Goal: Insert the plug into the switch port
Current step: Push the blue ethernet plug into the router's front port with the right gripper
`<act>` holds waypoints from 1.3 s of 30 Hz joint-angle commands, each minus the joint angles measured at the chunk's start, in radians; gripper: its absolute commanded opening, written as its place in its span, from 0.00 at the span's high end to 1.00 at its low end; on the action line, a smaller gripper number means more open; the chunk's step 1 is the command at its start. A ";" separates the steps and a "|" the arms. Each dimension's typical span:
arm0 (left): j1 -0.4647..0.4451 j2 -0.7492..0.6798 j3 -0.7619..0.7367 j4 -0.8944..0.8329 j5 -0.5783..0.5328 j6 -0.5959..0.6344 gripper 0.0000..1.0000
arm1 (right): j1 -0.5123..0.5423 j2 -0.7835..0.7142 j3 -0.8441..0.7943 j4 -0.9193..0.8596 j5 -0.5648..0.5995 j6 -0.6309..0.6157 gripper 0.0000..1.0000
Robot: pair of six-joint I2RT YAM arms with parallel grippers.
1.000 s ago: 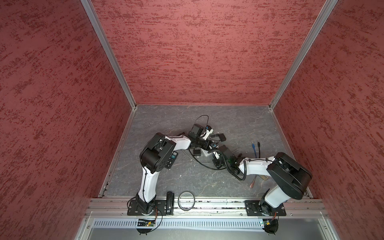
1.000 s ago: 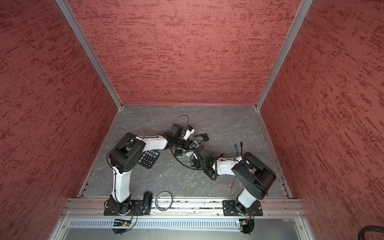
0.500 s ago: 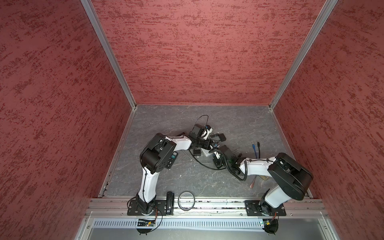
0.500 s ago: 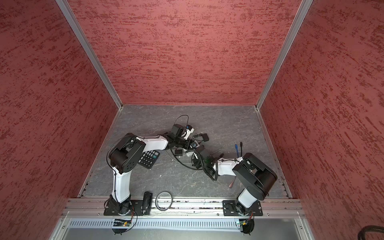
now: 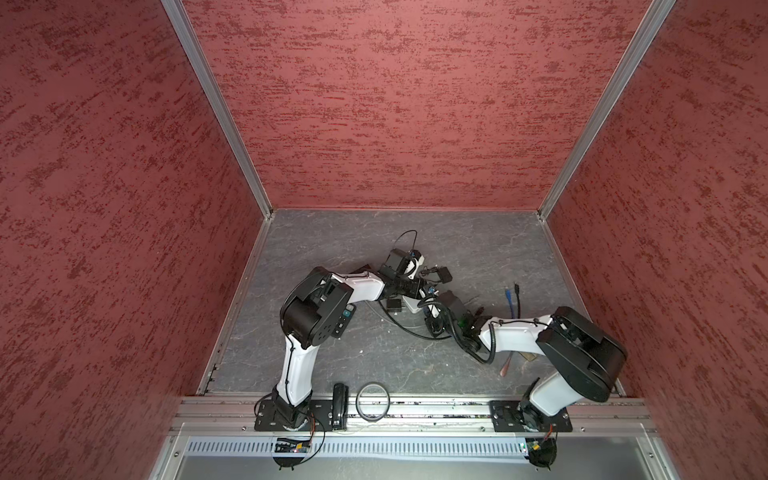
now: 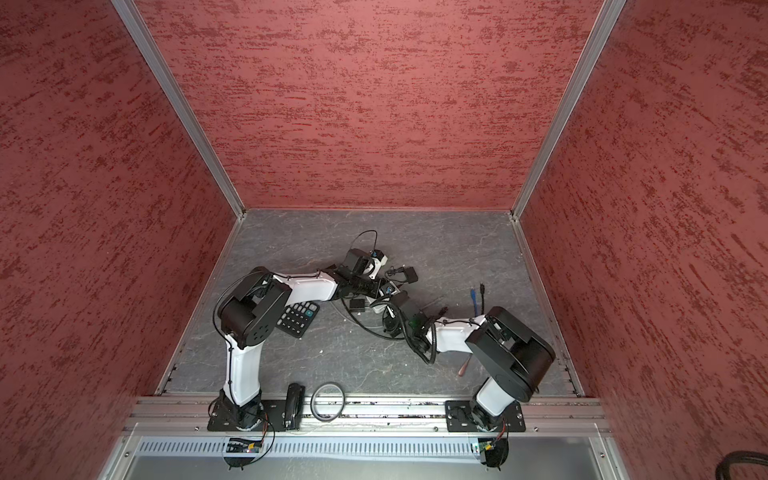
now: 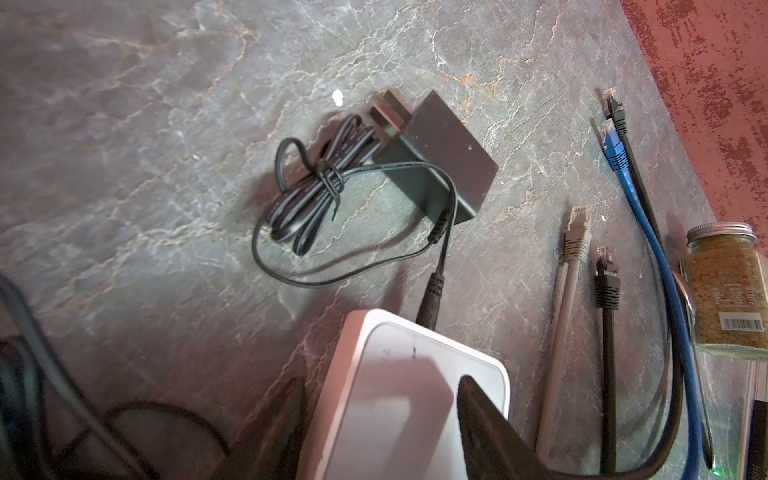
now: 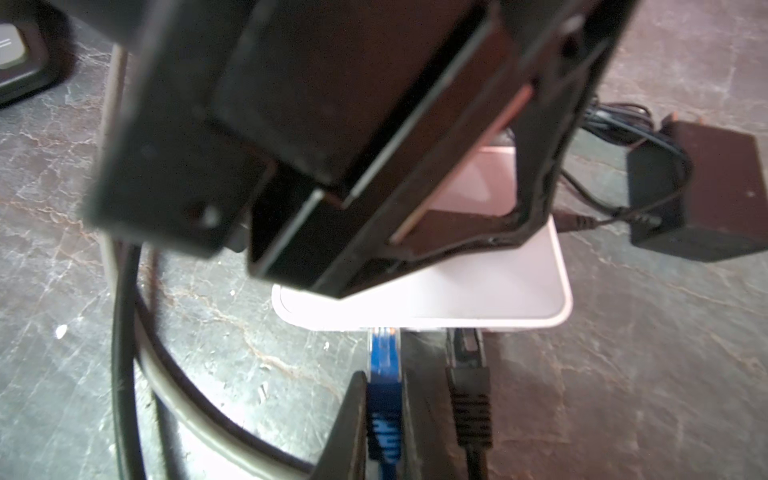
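Observation:
The white switch (image 7: 411, 399) lies on the grey floor, and my left gripper (image 7: 382, 386) is part open over it, one dark finger along each side. In the right wrist view the switch (image 8: 457, 299) shows its front edge. My right gripper (image 8: 384, 378) is shut on the blue plug (image 8: 384, 361), whose tip meets a port in that edge. How deep it sits is hidden. A black plug (image 8: 467, 374) sits in the port beside it. In both top views the two grippers (image 5: 415, 291) (image 5: 436, 296) meet at the switch (image 6: 376, 308) mid-floor.
A black power adapter (image 7: 440, 153) with a bundled cord lies beyond the switch, its barrel plug (image 7: 432, 299) in the switch's back. Loose grey (image 7: 575, 232), black (image 7: 606, 278) and blue (image 7: 615, 153) cables and a spice jar (image 7: 727, 291) lie alongside. A calculator (image 6: 297, 318) lies under the left arm.

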 commanded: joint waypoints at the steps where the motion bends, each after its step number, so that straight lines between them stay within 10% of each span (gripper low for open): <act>1: -0.024 0.025 -0.053 -0.160 -0.003 -0.009 0.41 | 0.006 0.003 0.007 0.088 0.064 0.036 0.97; 39: -0.228 0.042 -0.065 -0.136 0.116 0.027 0.41 | 0.007 0.122 0.192 0.345 -0.020 -0.134 0.99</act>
